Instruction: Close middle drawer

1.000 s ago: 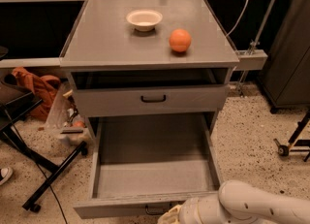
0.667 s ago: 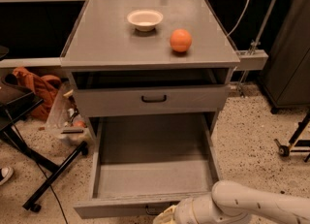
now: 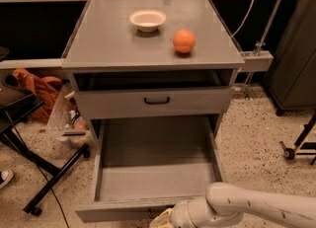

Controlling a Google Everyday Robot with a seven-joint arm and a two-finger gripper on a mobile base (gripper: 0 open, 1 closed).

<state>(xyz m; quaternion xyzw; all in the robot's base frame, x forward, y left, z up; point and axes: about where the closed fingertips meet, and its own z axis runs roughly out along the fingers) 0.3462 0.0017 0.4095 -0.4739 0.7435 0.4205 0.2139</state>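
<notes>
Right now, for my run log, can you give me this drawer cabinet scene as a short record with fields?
target: wide grey metal drawer, pulled far out, not yet closed
arm: gripper at the bottom edge, by that drawer's front panel, near its centre
above: grey drawer with the taller front panel, barely out
grey cabinet top: white round bowl and orange round fruit, apart

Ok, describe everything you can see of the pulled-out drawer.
The pulled-out drawer is grey and metal-looking: a long shallow tray with low walls and a low front panel. It stands far out of the cabinet, under the slightly open drawer. Nothing shows inside it. The gripper is at the front panel's centre, at the picture's bottom edge; whether it touches cannot be told.
</notes>
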